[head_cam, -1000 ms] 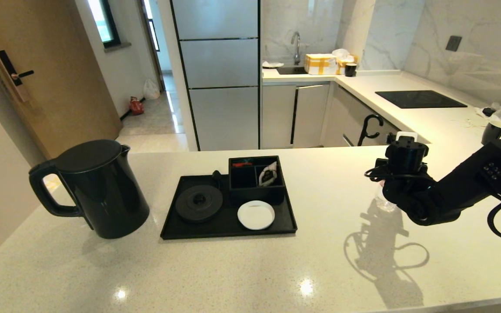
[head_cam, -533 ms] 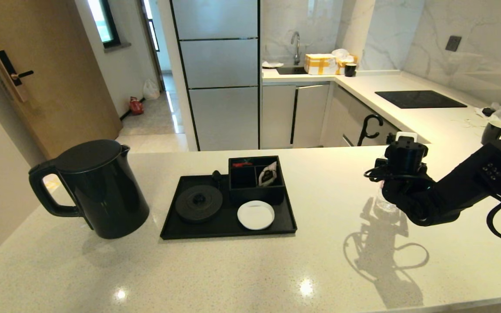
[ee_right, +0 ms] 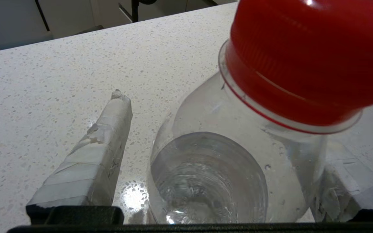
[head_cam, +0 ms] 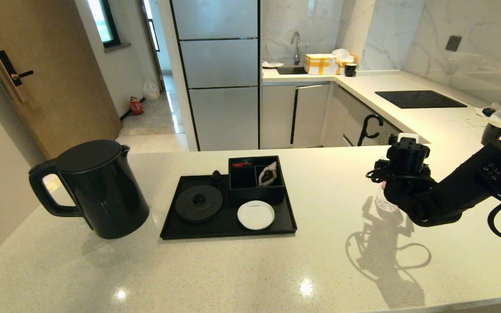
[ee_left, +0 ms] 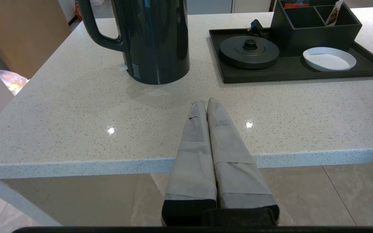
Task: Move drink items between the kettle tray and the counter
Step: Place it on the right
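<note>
Right wrist view: your right pincer (ee_right: 219, 155) straddles the upright water bottle (ee_right: 238, 155) on the surface (ee_right: 44, 81), fingers wide, not yet gripping, well right of the kettle tray (head_cam: 228, 224).

red-capped water bottle (ee_right: 238, 145) between open pincer (ee_right: 225, 161) fingers

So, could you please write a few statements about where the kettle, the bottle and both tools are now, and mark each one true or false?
1. The kettle stands on the counter, left of the tray. True.
2. The round kettle base carries the kettle. False: the base is bare.
3. The right tool is open, with the water bottle between its fingers. True.
4. The left tool is open. False: it is shut, holding nothing.
5. The bottle's cap is blue. False: red.
</note>
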Robot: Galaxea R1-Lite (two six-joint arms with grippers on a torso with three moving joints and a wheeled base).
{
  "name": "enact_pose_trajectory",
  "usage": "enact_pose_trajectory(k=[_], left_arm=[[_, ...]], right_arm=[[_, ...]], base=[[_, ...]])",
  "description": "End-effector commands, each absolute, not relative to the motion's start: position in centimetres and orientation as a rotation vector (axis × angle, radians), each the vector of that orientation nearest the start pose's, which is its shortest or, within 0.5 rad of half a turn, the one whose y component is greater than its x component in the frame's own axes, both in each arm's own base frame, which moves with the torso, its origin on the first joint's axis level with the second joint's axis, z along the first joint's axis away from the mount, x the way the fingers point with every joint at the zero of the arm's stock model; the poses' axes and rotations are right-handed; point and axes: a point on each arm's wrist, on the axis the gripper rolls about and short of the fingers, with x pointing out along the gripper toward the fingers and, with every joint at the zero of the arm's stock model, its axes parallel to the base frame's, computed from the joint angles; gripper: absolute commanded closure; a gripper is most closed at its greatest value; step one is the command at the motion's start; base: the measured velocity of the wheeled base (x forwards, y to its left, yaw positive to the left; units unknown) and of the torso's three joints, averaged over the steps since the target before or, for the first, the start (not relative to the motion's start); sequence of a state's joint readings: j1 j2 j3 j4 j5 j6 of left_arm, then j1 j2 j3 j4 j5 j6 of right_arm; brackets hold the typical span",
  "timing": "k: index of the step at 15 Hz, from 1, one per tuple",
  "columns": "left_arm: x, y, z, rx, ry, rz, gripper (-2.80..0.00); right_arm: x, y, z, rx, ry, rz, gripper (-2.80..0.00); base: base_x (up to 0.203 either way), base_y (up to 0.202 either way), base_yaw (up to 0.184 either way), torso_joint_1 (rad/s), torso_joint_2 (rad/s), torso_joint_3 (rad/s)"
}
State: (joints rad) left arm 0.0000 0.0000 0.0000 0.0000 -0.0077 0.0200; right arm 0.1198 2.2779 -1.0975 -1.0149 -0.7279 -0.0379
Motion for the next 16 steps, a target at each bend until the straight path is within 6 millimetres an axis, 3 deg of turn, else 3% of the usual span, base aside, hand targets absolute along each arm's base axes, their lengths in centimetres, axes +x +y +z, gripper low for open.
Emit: enact_pose_trajectory(k=[1, 4, 8, 13, 16], left_arm=[[-2.3, 0.0, 7.5, 0.02, 0.0, -0.008, 0.0], [-2.3, 0.0, 7.5, 0.02, 0.0, -0.008, 0.0], [-2.3, 0.0, 7.5, 0.02, 0.0, -0.008, 0.0], [-2.3, 0.0, 7.5, 0.02, 0.0, -0.008, 0.0], [-2.3, 0.0, 7.5, 0.02, 0.0, -0.008, 0.0]], right_arm=[[42.4, 3.6, 7.9, -0.107, 0.166, -0.607, -2.8], [41.6, 3.7, 7.8, -0.115, 0.185, -0.603, -2.8], [39.8, 4.6, 9.2, -0.117, 0.183, -0.57, -2.8], [35.7, 5.5, 10.1, -0.114, 0.214, -0.507, -2.8], [32.5, 5.6, 10.9, -0.027, 0.224, -0.393, -2.8]], base=[[0.0, 0.0, 0.0, 0.0, 0.0, 0.0], [0.0, 0.0, 0.0, 0.0, 0.0, 0.0], [0.0, 0.0, 0.0, 0.0, 0.0, 0.0], [0.0, 0.0, 0.0, 0.0, 0.0, 0.0], [0.0, 0.0, 0.0, 0.0, 0.0, 0.0]])
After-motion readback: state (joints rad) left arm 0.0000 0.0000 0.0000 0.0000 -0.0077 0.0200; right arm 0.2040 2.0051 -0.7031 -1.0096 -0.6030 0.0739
